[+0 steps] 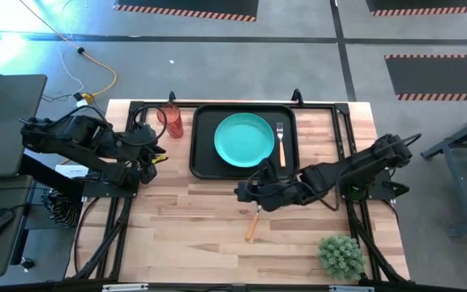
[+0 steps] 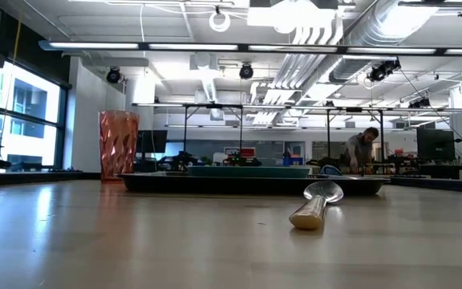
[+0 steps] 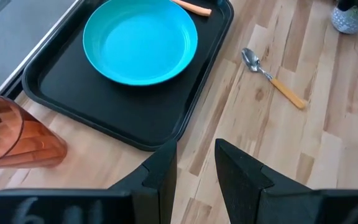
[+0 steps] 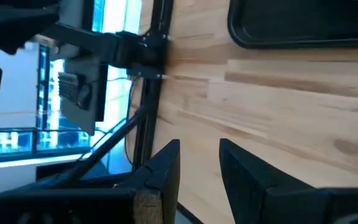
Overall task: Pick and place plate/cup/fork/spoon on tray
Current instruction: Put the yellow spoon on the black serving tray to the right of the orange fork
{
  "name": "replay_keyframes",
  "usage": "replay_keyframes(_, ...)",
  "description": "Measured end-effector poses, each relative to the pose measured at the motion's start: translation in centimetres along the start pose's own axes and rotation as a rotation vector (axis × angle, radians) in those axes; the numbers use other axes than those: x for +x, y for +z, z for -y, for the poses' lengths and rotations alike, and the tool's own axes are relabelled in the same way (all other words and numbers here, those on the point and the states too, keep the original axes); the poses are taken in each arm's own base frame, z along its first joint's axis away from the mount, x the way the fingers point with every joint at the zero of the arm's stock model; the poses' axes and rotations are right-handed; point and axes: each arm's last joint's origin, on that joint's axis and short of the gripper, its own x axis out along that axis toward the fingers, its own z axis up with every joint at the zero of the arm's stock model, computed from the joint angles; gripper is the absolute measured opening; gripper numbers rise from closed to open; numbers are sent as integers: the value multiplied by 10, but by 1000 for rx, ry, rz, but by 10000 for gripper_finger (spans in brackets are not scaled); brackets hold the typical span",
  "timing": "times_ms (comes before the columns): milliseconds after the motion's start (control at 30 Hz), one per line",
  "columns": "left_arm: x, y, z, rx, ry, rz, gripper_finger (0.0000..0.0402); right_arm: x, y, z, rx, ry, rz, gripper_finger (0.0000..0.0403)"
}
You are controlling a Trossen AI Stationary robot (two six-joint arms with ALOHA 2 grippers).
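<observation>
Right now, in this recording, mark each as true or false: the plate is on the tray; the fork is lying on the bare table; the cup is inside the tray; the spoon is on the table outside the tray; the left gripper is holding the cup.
1. The plate is on the tray. True.
2. The fork is lying on the bare table. False: it lies on the tray, beside the plate on the right arm's side.
3. The cup is inside the tray. False: it stands on the table just outside the tray's edge, on the left arm's side.
4. The spoon is on the table outside the tray. True.
5. The left gripper is holding the cup. False: its fingers are open and empty, and the cup stands apart from them.
</observation>
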Motion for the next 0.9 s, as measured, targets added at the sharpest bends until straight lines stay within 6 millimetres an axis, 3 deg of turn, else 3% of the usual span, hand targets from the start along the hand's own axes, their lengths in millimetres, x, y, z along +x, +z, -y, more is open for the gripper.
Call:
replay_keyframes(267,0,0,0,25,0,-1,99,24,-7,-5,7,-225,-125,103)
replay_keyframes(633,0,0,0,25,0,-1,99,69,-28,27,73,-510,-171,103)
replay_keyframes(900,0,0,0,17,0,0,99,86,-38,44,121,-630,-132,103)
